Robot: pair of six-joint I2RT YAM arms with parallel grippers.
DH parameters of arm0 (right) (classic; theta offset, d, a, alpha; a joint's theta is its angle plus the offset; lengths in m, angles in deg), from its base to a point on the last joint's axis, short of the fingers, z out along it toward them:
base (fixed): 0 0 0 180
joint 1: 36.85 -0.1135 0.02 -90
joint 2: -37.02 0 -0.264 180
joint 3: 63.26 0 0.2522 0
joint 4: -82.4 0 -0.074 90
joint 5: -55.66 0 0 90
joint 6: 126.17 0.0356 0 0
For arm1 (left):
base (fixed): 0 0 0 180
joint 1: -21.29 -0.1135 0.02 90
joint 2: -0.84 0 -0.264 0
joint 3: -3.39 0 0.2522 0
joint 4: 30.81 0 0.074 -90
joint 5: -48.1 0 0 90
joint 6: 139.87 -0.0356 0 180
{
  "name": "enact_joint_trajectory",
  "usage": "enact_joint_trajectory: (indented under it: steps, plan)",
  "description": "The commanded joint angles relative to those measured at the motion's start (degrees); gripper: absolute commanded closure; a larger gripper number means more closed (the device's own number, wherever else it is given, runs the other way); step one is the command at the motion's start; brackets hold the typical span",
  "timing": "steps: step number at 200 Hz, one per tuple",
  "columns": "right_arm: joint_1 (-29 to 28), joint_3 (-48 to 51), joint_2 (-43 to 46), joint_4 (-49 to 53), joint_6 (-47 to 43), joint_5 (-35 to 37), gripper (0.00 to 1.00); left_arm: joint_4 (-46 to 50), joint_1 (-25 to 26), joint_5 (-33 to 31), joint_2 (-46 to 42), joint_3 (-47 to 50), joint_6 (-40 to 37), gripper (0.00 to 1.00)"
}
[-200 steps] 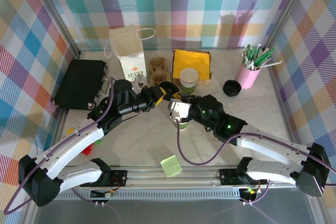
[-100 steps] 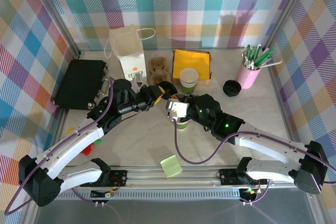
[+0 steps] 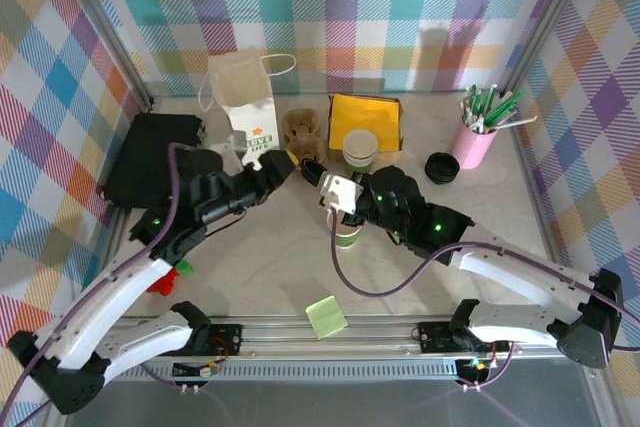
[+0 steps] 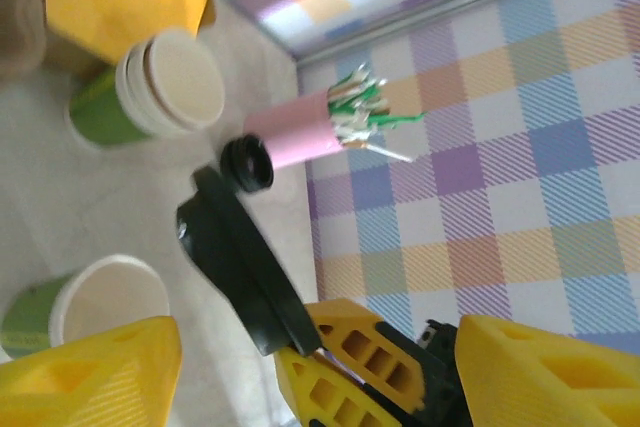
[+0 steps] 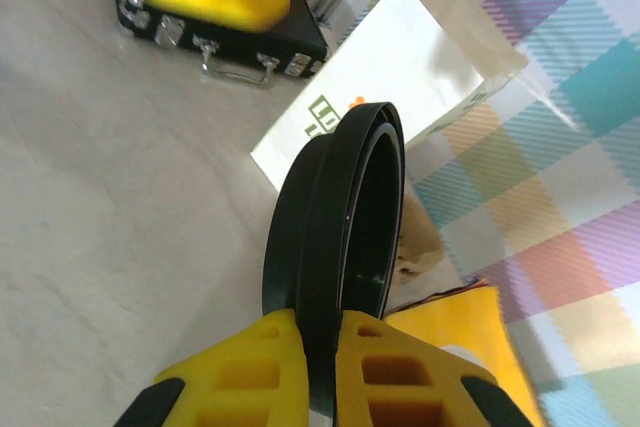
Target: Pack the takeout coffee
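Near the open cup (image 3: 347, 235), your right gripper (image 5: 320, 337) pinches the black lid (image 5: 345, 217) on edge and your left gripper (image 3: 287, 165) gapes empty, so level the lid before pressing.

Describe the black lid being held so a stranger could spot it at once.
Start at the white paper bag at the back. Just in front and right of it, the right gripper pinches a black lid on its edge. The other black lid lies flat beside the pink cup of pens.
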Motion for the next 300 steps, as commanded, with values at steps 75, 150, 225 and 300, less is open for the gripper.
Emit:
enact_joint_trajectory:
  steps: [75,150,225,300]
  plan:
    - [18.0,-8.0,3.5,11.0,40.9,-37.4,1.0,5.9,-1.1,-10.6,-11.9,-0.6,-23.1,0.23]
    - [28.2,-7.8,0.0,6.2,63.7,-61.3,1.0,-5.3,-1.1,0.4,-12.3,7.8,-29.9,0.22]
    - [35.3,3.2,-2.3,-2.3,78.4,-67.2,1.0,-4.7,-1.2,10.0,-2.0,7.1,-29.2,0.25]
    - [38.0,12.0,-4.3,-7.3,81.9,-69.0,1.0,-10.2,-2.1,18.3,9.6,9.4,-20.6,0.27]
